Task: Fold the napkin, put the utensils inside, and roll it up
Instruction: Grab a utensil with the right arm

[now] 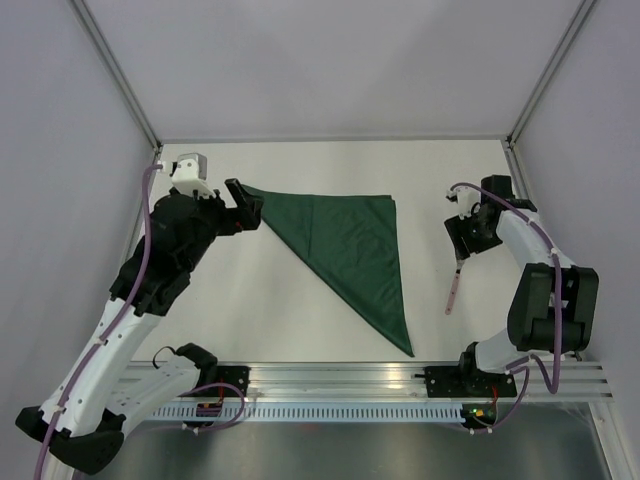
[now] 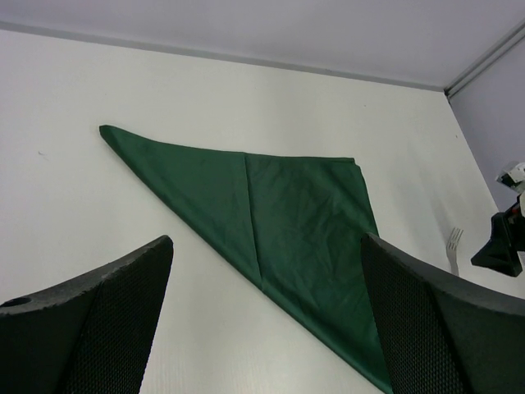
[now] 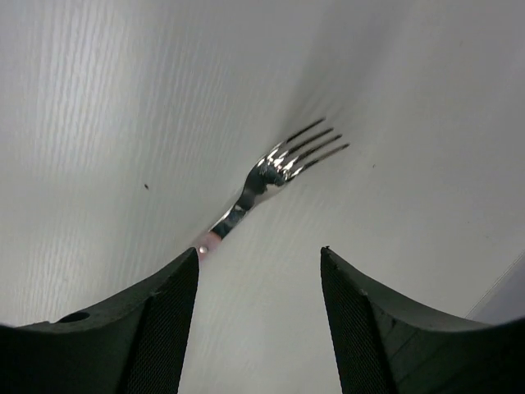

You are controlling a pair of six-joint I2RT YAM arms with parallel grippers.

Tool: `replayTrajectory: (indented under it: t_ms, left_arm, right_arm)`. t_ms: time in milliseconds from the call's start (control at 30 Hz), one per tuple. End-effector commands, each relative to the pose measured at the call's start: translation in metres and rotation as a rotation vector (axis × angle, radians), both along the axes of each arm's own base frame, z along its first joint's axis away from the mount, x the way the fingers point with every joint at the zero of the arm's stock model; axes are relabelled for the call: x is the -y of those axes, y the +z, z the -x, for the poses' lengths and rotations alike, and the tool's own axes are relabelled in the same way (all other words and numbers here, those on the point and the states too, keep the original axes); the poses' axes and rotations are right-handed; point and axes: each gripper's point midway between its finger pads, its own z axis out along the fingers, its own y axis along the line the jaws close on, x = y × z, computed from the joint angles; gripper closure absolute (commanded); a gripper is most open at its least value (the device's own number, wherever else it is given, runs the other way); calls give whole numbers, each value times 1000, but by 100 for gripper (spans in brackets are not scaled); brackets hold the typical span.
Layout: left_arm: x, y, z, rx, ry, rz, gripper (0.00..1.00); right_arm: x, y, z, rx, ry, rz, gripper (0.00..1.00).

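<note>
The dark green napkin lies flat on the white table, folded into a triangle with its long edge running from back left to front right. It also shows in the left wrist view. My left gripper is open and empty, just off the napkin's back left corner. The fork lies on the table right of the napkin, with its pink handle toward the front. My right gripper is open above its tine end. In the right wrist view the fork lies ahead and its handle passes under the left finger.
Grey walls with metal corner posts close in the table at the left, back and right. The arms' mounting rail runs along the near edge. The right gripper also shows in the left wrist view beside the fork's tines.
</note>
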Motion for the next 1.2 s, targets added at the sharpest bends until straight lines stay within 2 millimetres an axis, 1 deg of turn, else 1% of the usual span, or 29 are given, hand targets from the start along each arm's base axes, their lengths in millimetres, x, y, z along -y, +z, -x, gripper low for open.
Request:
replayTrajectory:
  t_ms: [0,33,167,300,500,633,833,967,1000,1100,1167]
  left_arm:
    - [12,11,-1,49,-44,72,1]
    - [12,12,-1,53,-46,76,1]
    - [10,9,0,53,-43,65,1]
    - [6,11,3,62,-33,63,1]
    - [7,9,2,55,-33,61,1]
    - [7,7,1,51,-31,58,1]
    - [7,5,1,46,-29,59,1]
    - [7,6,1,49,-29,57,1]
    - [7,5,0,49,-28,55,1]
    - [6,7,1,53,-29,51,1]
    - [6,8,2,56,-30,50,1]
  right_arm:
    - [1,-7,42,-149,75,1,34]
    - [-1,-10,48,-181,80,-12,33]
    - [-8,-24,59,-264,88,-55,35]
    - [-9,-37,65,-320,85,-69,35]
    - [-14,-55,73,-387,65,-96,36]
    - [-12,-61,68,-380,50,-85,36]
    - [-13,-67,61,-353,28,-34,39]
    - [-20,-70,57,-323,52,19,41]
    - [-20,-71,53,-309,50,27,42]
    - [-17,-74,48,-293,34,52,49]
    - [-16,-78,46,-293,33,58,52]
